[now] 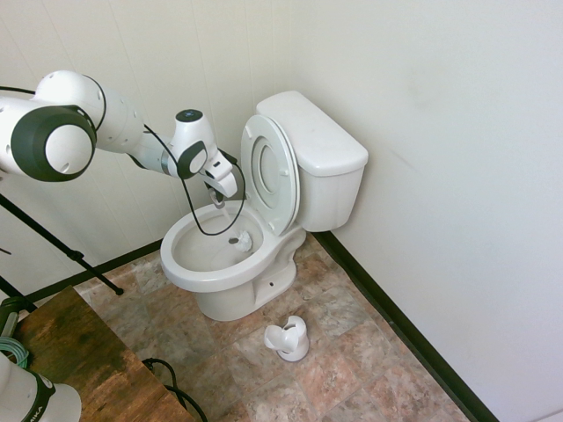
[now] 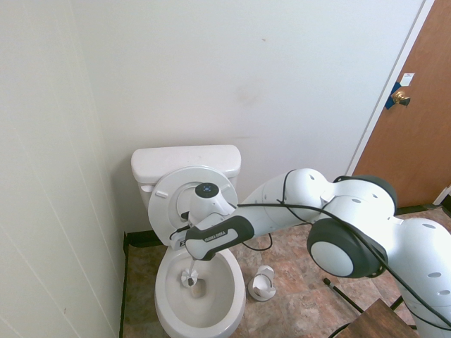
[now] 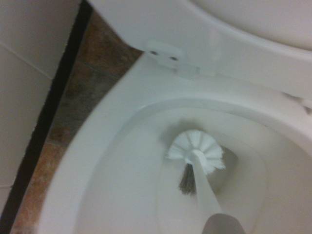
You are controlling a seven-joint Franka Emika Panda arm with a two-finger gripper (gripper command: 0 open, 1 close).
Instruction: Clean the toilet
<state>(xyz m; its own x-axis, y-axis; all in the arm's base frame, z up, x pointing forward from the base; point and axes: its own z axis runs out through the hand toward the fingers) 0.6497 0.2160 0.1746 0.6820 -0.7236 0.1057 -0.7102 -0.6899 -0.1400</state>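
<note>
Wrist view: brush (image 3: 196, 155) head deep inside toilet (image 1: 211, 268) bowl; gripper (image 1: 217, 195) apparently pinching its handle. Hard scrubbing could twist the brush loose.

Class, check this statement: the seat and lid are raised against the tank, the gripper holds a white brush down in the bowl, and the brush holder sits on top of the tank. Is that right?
One detail is wrong. The brush holder stands on the floor beside the toilet, not on the tank, as the first exterior view shows. The rest holds: seat and lid are raised, and the gripper holds the brush down in the bowl.
</note>
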